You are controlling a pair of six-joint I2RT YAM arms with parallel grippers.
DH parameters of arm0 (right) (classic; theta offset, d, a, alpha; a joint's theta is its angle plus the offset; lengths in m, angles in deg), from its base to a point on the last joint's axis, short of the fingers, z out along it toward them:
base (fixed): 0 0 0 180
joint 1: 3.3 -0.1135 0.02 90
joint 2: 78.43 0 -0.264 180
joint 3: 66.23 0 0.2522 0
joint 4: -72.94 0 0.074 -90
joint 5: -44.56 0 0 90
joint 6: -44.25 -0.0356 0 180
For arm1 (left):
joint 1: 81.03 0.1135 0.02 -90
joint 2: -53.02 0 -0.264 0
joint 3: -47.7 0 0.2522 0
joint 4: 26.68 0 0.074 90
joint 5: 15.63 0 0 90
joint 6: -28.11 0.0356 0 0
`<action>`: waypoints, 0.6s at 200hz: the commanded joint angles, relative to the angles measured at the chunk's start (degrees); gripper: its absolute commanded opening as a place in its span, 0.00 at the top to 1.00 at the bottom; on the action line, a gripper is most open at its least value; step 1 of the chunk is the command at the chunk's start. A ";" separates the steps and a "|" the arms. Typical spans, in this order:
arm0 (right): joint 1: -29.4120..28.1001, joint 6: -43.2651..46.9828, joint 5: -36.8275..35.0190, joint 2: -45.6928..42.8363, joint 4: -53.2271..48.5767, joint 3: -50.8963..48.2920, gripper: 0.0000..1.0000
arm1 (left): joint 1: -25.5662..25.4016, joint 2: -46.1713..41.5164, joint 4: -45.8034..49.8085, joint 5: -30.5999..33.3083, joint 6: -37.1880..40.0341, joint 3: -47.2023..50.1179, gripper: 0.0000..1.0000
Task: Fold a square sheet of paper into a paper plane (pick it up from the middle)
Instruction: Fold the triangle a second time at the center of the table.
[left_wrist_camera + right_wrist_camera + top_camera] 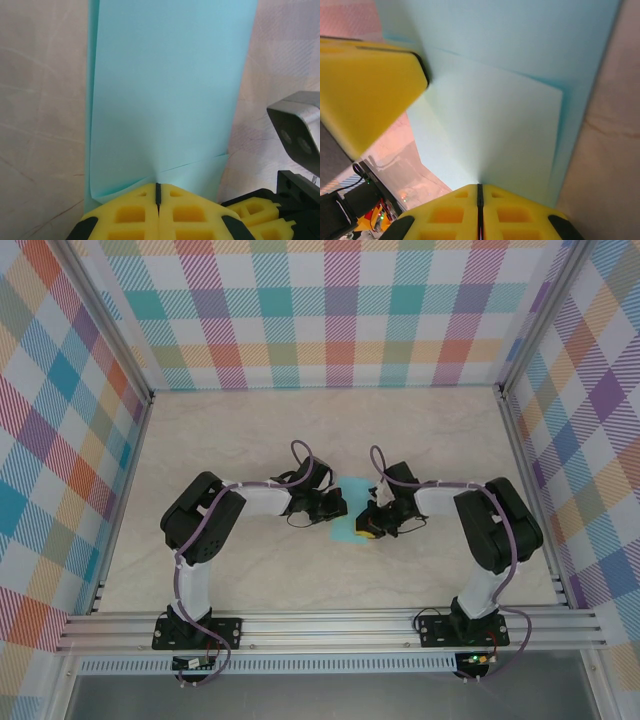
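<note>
We see the left gripper (158, 194) with its jaws pressed together, pressing down on the square sheet of paper (165, 100). The right gripper (479, 194) is likewise closed, its tips sliding over the top of the same sheet. The light-teal sheet lies under the two on the middle of the table (250, 430). From above, both grippers hide parts of it. The wrist views show its overlapping folded layers.

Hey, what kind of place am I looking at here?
Probably a robot test cell in a lab: an aluminium frame boxes in a tabletop, plaid backdrop panels form the walls, and two arms bolted at the near edge touch a sheet of teal paper.
</note>
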 commanded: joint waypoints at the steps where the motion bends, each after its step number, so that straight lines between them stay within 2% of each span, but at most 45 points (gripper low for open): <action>1: 0.38 1.39 -0.97 -1.76 -3.49 -3.39 0.91 | -0.17 2.32 5.15 3.51 0.55 0.20 1.00; 65: 2.20 2.03 -0.96 -6.00 -4.02 -8.37 0.89 | -0.11 2.23 4.92 3.16 0.55 0.12 1.00; 101: 3.42 1.83 -1.23 -8.59 -4.88 -7.45 0.88 | -0.17 1.63 4.08 2.37 0.53 0.16 1.00; 120: 3.80 1.19 -2.36 -9.85 -5.15 -5.43 0.84 | -0.24 1.19 3.40 1.75 0.38 -0.05 1.00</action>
